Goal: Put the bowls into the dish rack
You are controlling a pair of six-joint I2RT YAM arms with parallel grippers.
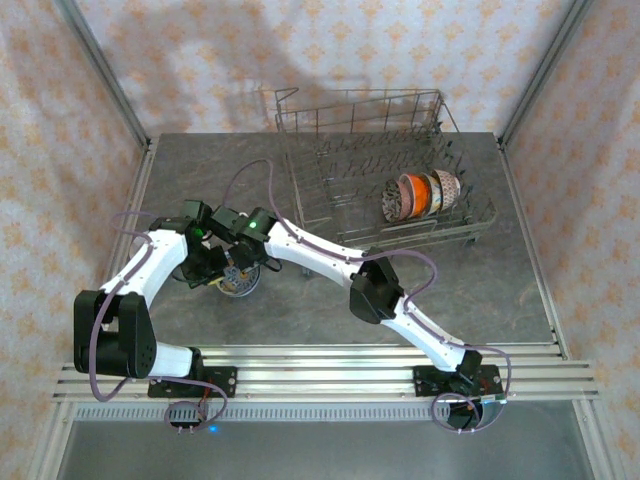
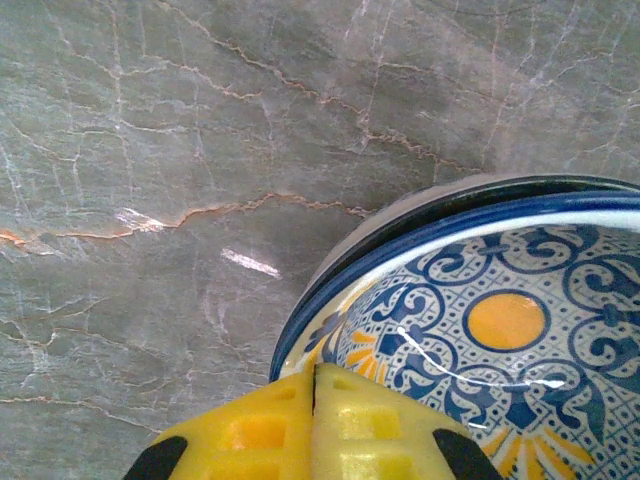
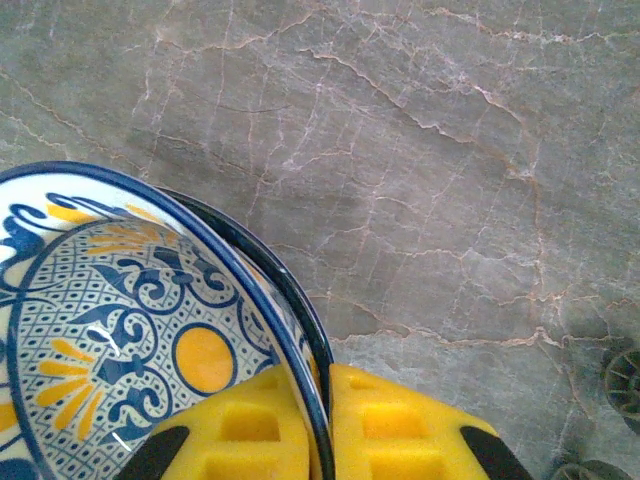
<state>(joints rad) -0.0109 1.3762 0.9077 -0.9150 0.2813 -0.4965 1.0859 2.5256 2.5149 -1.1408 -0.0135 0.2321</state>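
**Both arms meet at a blue bowl on the left of the tabletop**

The grey marbled tabletop carries the rack at upper centre of the top view. A row of bowls stands on edge in the rack's right part.

The right arm stretches from its base at lower right, elbow bent mid-frame, up and leftward across the tabletop. The left arm rises from lower left and folds rightward, so the two wrists sit just beside each other.

Beneath them, left of centre, sits the blue bowl, well apart from the rack. A darker rim shows just under it.

The right jaws are clamped on the blue bowl's edge, which passes between the yellow pads. The left jaws are together, with the pads meeting in a thin seam at the bowl's edge.
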